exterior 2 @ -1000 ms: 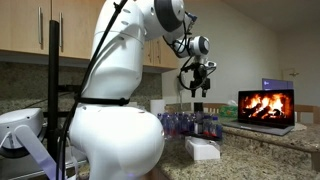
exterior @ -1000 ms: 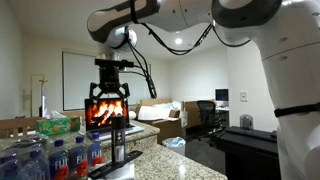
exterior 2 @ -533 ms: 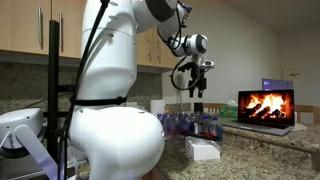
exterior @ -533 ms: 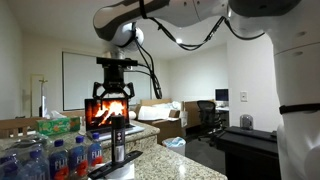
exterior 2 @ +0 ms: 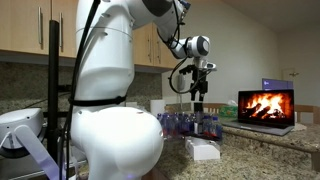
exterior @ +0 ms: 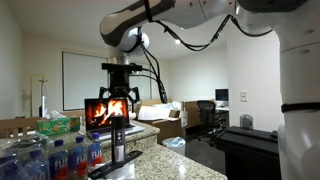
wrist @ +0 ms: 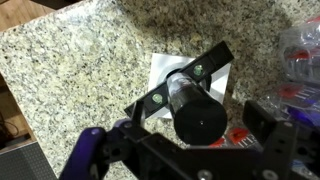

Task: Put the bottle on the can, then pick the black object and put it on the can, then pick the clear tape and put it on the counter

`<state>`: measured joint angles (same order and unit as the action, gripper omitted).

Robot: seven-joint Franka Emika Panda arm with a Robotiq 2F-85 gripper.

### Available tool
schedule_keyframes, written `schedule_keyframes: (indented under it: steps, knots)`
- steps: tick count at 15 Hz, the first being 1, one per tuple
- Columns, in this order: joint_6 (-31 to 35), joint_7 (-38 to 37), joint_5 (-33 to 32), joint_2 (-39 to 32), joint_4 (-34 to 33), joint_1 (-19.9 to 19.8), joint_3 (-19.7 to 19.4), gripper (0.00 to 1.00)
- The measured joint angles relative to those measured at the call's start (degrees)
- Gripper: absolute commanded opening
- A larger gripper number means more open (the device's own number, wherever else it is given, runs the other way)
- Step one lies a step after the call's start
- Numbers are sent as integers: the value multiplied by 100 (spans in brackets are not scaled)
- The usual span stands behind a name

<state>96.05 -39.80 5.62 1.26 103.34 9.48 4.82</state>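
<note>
In the wrist view the slim dark bottle [wrist: 197,118] stands upright, and I look straight down on its round top. My gripper [wrist: 185,143] hangs above it, open, with one finger on each side of the bottle and no contact. Behind the bottle the flat black object [wrist: 183,80] lies slantwise across a white square pad [wrist: 163,66]. In both exterior views the gripper [exterior: 122,97] [exterior 2: 198,92] hovers a little above the bottle [exterior: 118,140]. I see no can for certain, and the clear tape is out of view.
Several clear water bottles [exterior: 55,157] [wrist: 303,55] crowd the granite counter [wrist: 75,60] beside the dark bottle. An open laptop showing a fire [exterior: 108,111] [exterior 2: 265,107] stands behind. A green tissue box [exterior: 58,125] sits further back. A white box [exterior 2: 203,149] lies on the counter.
The arm has swung over and the gripper has shifted slightly sideways and a little lower above the dark bottle. It stays open. Nothing on the counter has moved.
</note>
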Motion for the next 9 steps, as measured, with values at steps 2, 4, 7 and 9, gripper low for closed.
schedule_keyframes:
  steps: [2, 4, 7, 9]
  knots:
    - [43, 0, 0, -10, 26, -29, 1, 100]
    - [56, 0, 0, -30, 27, -30, 5, 100]
    - [72, 0, 0, -69, 27, -30, 23, 100]
    - [109, 0, 0, -123, 24, -30, 41, 100]
